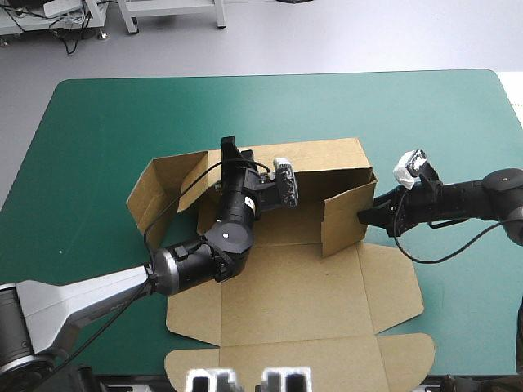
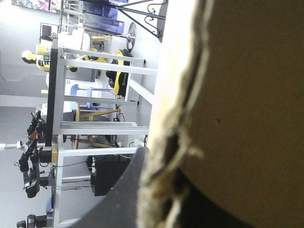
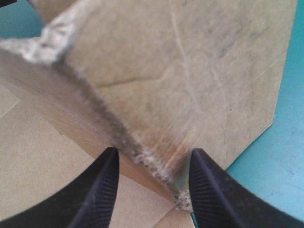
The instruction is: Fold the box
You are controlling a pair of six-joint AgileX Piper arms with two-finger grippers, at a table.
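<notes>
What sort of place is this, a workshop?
Probably a robotics lab: the robot's left arm and right arm reach over a teal-green table, shaping a brown box whose walls are partly raised.

All I can count apart from my own work is the surface (image 1: 270, 106), dressed in its teal-green cover (image 1: 458, 131). From above it fills most of what I see. Its far edge runs straight near the top and turns into a rounded corner at each end. The cover lies smooth and flat. From my right wrist, the same teal-green shows close by.
</notes>
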